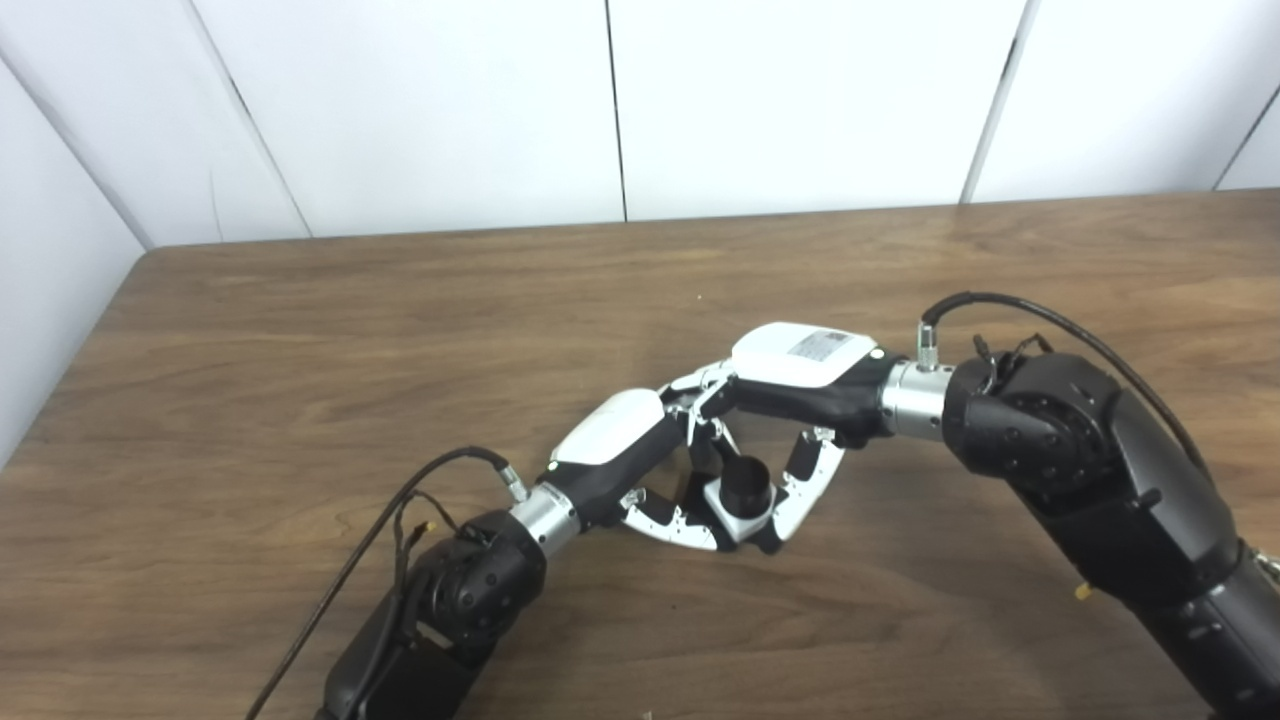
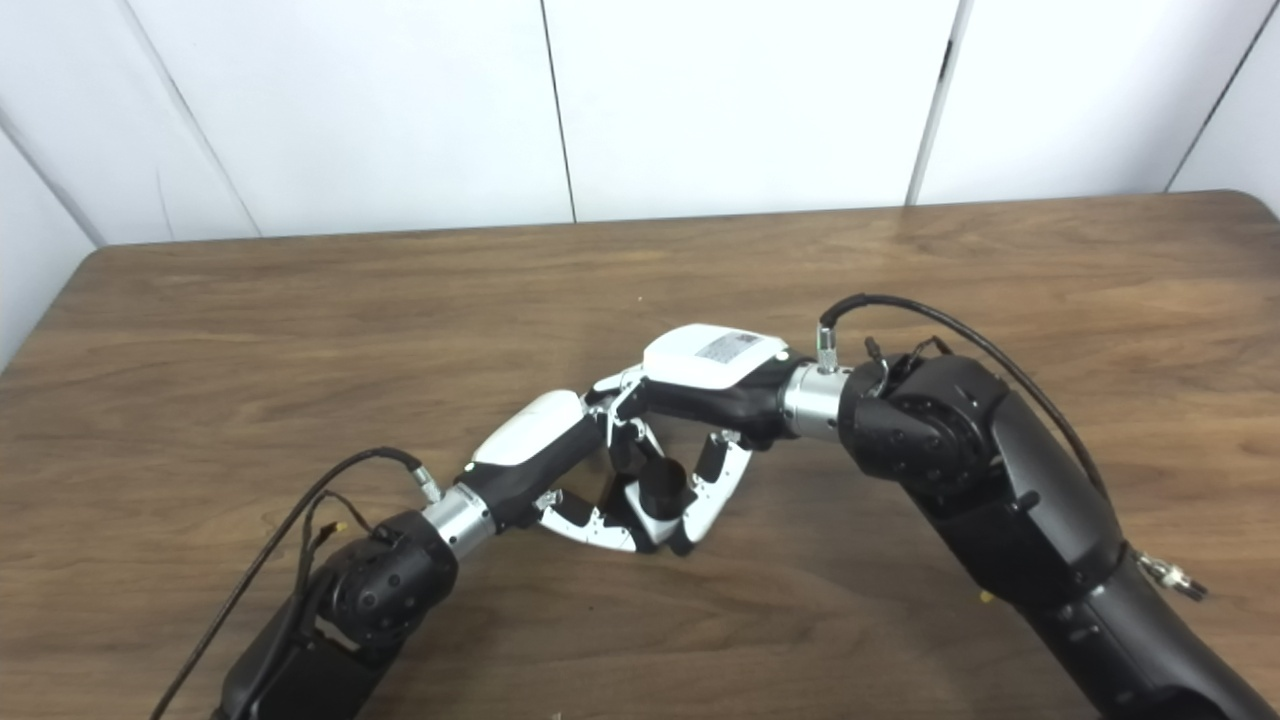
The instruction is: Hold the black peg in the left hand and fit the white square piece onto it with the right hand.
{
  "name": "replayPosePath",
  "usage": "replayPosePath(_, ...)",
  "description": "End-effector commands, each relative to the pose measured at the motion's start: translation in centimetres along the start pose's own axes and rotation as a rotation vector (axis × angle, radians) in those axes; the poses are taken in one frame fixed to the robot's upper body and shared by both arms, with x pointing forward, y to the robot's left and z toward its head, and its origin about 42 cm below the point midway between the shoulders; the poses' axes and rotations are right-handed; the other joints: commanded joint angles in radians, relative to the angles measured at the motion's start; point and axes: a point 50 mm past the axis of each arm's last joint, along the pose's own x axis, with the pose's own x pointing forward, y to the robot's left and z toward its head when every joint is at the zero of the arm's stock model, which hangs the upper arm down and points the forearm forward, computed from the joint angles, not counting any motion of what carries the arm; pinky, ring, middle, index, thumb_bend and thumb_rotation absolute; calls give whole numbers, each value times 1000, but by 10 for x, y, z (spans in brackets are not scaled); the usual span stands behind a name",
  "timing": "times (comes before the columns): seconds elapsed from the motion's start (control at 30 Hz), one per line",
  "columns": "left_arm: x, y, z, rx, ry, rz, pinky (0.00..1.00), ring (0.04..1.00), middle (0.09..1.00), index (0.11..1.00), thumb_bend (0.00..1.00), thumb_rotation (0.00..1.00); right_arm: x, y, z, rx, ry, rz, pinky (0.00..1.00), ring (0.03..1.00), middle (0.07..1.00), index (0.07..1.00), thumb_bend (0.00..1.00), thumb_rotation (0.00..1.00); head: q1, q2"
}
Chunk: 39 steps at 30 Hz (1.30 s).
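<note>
My two hands meet over the middle of the table (image 1: 300,330). The black peg (image 1: 745,478) is a short dark cylinder standing up between the fingers of both hands. The white square piece (image 1: 728,512) sits around its lower part, so the peg's top pokes out above it. My left hand (image 1: 610,440) comes in from the lower left and curls its fingers under and around the peg. From the right, my right hand (image 1: 800,365) loosens its thumb and fingers on the white piece. The peg's lower end is hidden by the white piece.
The brown wooden table runs to a white panelled wall (image 1: 620,100) at the back. Black cables loop off both wrists. My right forearm (image 1: 1100,470) lies across the table's right front area.
</note>
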Motion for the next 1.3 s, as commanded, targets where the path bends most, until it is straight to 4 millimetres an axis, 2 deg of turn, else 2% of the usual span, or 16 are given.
replayPosePath(0.0, -3, -9, -6, 34, 43, -78, 1000, 1000, 947, 492, 522, 75, -8, -22, 2, -40, 6, -50, 888, 930, 950, 950, 997, 352, 0, 0)
replayPosePath(0.13, -4, -9, -7, 35, 43, -76, 1000, 1000, 947, 492, 522, 74, -13, -29, -2, -28, 13, -76, 902, 937, 954, 946, 996, 362, -2, -1)
replayPosePath(0.3, -5, -8, -8, 40, 47, -80, 1000, 1000, 949, 491, 522, 73, -21, -40, -8, -13, 26, -112, 866, 925, 946, 936, 989, 378, -8, -2)
replayPosePath(0.4, -5, -9, -9, 40, 44, -78, 999, 1000, 948, 491, 522, 73, -29, -49, -11, 10, 29, -131, 743, 890, 938, 921, 978, 353, -11, -2)
replayPosePath(0.5, -5, -10, -10, 37, 45, -79, 1000, 1000, 949, 491, 522, 73, -37, -58, -14, 17, 27, -170, 672, 854, 919, 890, 971, 343, -13, -3)
replayPosePath(0.67, -5, -10, -11, 36, 41, -75, 997, 1000, 946, 491, 522, 73, -53, -75, -22, 78, 33, -259, 705, 857, 906, 863, 939, 329, -16, -6)
replayPosePath(0.83, -7, -10, -12, 37, 47, -74, 999, 1000, 946, 491, 522, 74, -67, -86, -32, 131, 39, -332, 670, 840, 894, 850, 919, 313, -26, -12)
replayPosePath(0.97, -9, -9, -15, 40, 48, -73, 993, 1000, 945, 491, 522, 75, -72, -86, -41, 153, 78, -402, 675, 830, 879, 838, 890, 312, -38, -18)
replayPosePath(1.1, -9, -9, -16, 43, 50, -75, 989, 1000, 947, 492, 522, 75, -72, -81, -48, 210, 128, -537, 679, 802, 827, 785, 838, 233, -46, -23)
replayPosePath(1.27, -9, -10, -17, 40, 52, -74, 993, 1000, 949, 492, 522, 75, -67, -51, -55, 364, 231, -785, 602, 751, 792, 747, 754, 142, -47, -29)
